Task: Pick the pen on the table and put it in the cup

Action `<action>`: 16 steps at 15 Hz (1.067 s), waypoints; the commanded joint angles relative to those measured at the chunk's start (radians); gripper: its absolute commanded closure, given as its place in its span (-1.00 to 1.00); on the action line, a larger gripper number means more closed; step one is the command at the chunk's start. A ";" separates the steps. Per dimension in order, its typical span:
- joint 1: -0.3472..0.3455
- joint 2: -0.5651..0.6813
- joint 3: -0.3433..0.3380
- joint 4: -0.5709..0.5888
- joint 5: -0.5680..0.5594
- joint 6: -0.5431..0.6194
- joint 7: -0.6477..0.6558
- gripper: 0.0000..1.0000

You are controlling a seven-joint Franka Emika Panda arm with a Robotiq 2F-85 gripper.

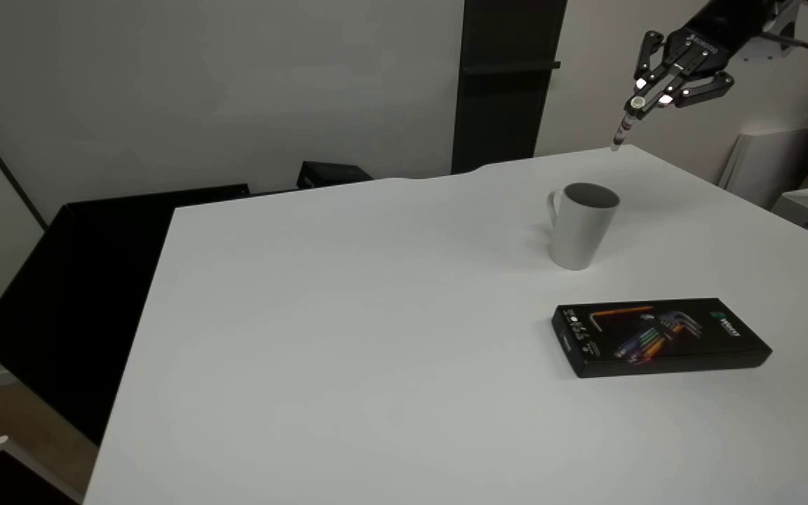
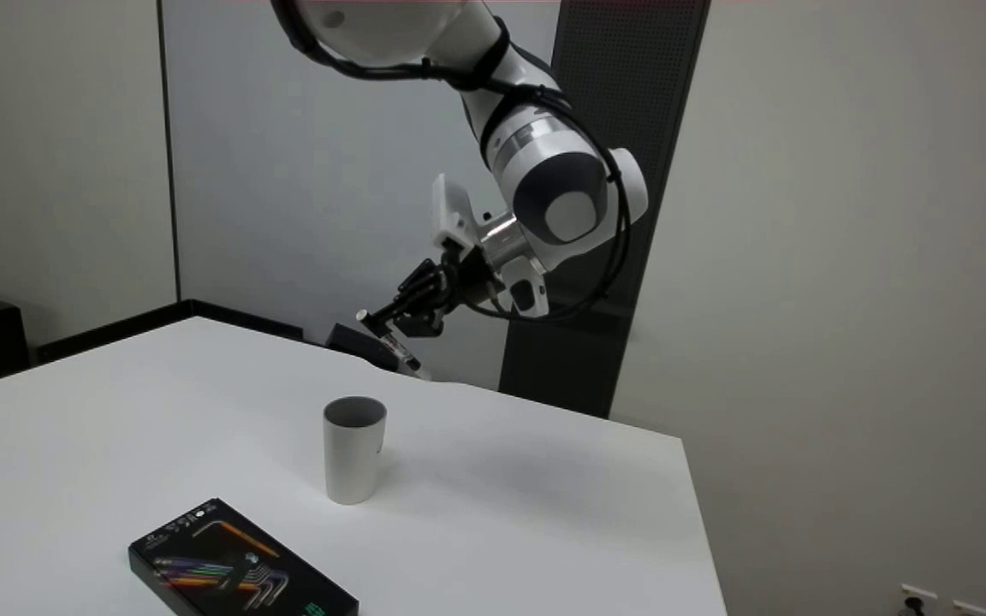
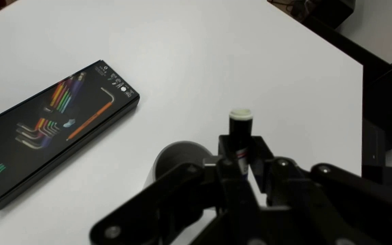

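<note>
The pen (image 3: 241, 129) hangs in the air outside the cup (image 1: 576, 238), tilted and apart from it, and shows higher than the cup's rim in both exterior views. It is a slim cylinder: a blunt pale end, a black section below that, then a light barrel printed with red and blue. The gripper (image 3: 242, 153) is closed down to the pen's thickness, its squared dark pads holding it from both sides.

The cup is smooth, matte and off-white, grey inside, slightly narrower toward its base, with a looped handle (image 1: 552, 208). It stands upright on the table (image 1: 341, 337), a flat white surface. Near the cup lies a black box (image 1: 656, 344), thin and rectangular, its top printed with coloured hex keys; the wrist view cuts off one end of it.

Seen from the wrist, the blurred fingers (image 3: 230, 177) cover part of the cup and the pen's lower portion, and the handle is hard to make out. In an exterior view the handle (image 2: 380, 447) is just a sliver at the cup's side, and the pen's pale tip (image 2: 422, 374) is faint against the white. Higher than the cup, the white arm (image 2: 561, 171), black cables (image 2: 623, 222) tied along it, is cropped at the top.
</note>
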 commanded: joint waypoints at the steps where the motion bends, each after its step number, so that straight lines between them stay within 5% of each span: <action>1: 0.015 0.018 0.006 0.034 0.052 -0.050 0.100 0.86; 16: 0.059 0.098 -0.006 0.012 0.086 -0.101 0.162 0.86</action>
